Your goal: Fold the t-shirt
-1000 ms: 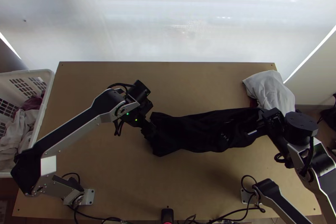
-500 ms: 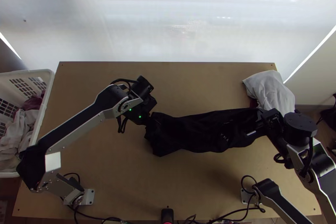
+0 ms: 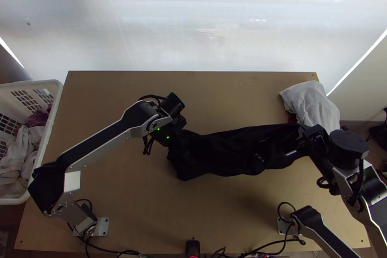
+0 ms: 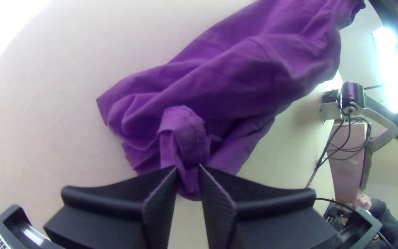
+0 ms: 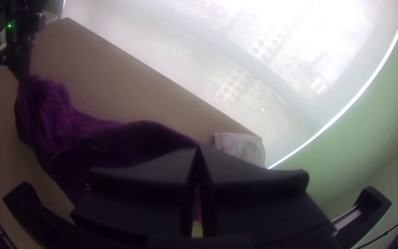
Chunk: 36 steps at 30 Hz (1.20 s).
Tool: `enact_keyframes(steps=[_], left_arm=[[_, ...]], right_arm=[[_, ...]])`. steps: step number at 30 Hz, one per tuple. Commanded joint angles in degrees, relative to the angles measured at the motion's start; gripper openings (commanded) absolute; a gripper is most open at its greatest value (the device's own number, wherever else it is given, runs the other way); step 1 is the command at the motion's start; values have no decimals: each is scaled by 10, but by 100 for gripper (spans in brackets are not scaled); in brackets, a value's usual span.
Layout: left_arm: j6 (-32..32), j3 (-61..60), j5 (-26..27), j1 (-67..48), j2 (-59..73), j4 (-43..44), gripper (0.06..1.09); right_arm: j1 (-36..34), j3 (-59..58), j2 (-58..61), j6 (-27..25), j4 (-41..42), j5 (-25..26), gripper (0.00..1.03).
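Gripping the t-shirt (image 3: 220, 146) bearing pale lettering (image 3: 260, 157) are left end effector (image 3: 177, 146) and right end effector (image 3: 297, 146).

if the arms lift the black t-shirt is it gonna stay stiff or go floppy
Likely floppy: the t-shirt creases softly and bunches at the left gripper. Unheld parts would probably sag, since the left gripper pinches just a small fold. It looks thin, so should be light.

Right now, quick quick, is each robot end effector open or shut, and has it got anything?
Left end effector: closed, holding a bunched bit of the shirt.
Right end effector: closed, holding the shirt near its other end.
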Motion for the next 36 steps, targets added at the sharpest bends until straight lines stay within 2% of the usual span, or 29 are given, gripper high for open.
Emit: enact_keyframes(steps=[1,3,10,20,25,36], left_arm=[[9,-34,-8,-3,3,20,17],[11,-50,-8,-3,3,26,10],[27,-69,-6,11,-11,29,10],[50,-2,28,176,-99,-34,10],[50,38,36,266,-157,-54,10],[51,147,60,391,-255,-71,10]], right_arm=[[0,1,-3,-3,0,3,3],[0,0,-5,-4,-3,3,3],[-1,-11,-16,-3,-6,3,3],[-7,3,-23,2,-7,3,3],[-21,29,-17,10,21,5,3],[-52,116,72,39,19,6,3]])
